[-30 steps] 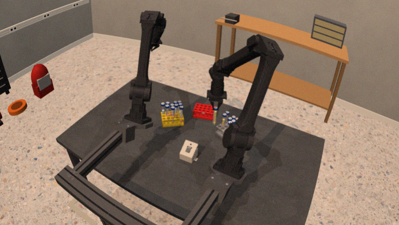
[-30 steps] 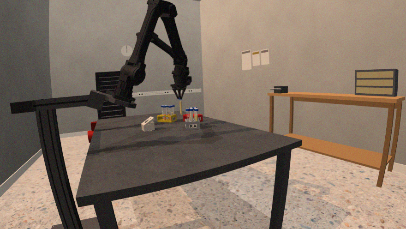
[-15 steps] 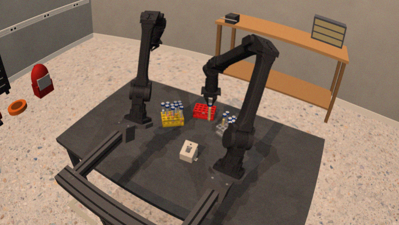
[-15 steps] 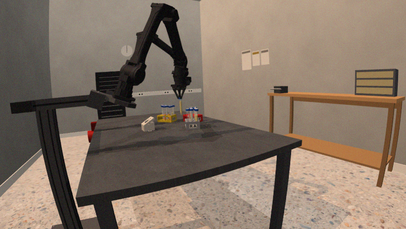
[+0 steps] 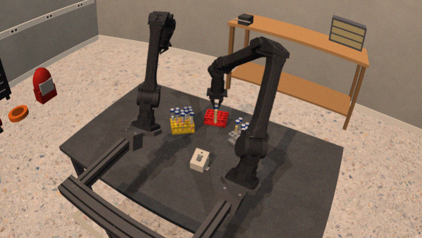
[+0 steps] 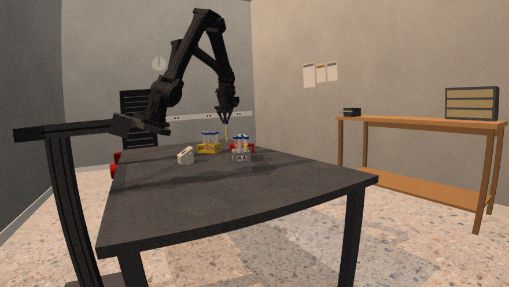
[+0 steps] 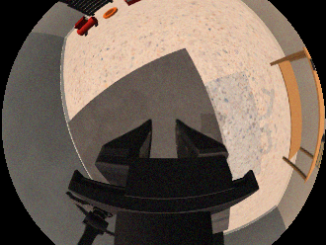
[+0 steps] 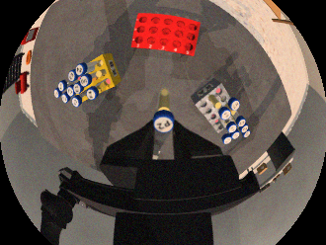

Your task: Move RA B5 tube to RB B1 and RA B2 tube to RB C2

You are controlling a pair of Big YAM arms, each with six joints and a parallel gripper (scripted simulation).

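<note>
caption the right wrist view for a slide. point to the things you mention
Right gripper [image 8: 164, 122] gripping a blue-capped tube [image 8: 163, 115] between yellow [image 8: 113, 71] and grey racks [image 8: 199, 97]

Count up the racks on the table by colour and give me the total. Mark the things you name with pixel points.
Grey rack [image 5: 233, 139] [image 6: 242, 157] [image 8: 206, 91]: 1
Yellow rack [image 5: 178, 130] [image 6: 205, 150] [image 8: 113, 74]: 1
Red rack [image 5: 221, 119] [image 6: 251, 146] [image 8: 161, 36]: 1
Total: 3

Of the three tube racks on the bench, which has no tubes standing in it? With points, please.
The red plastic rack [image 5: 209, 121] [image 6: 251, 145] [image 8: 165, 49]: its wells show bare, while the yellow and grey racks hold blue-capped tubes.
</note>
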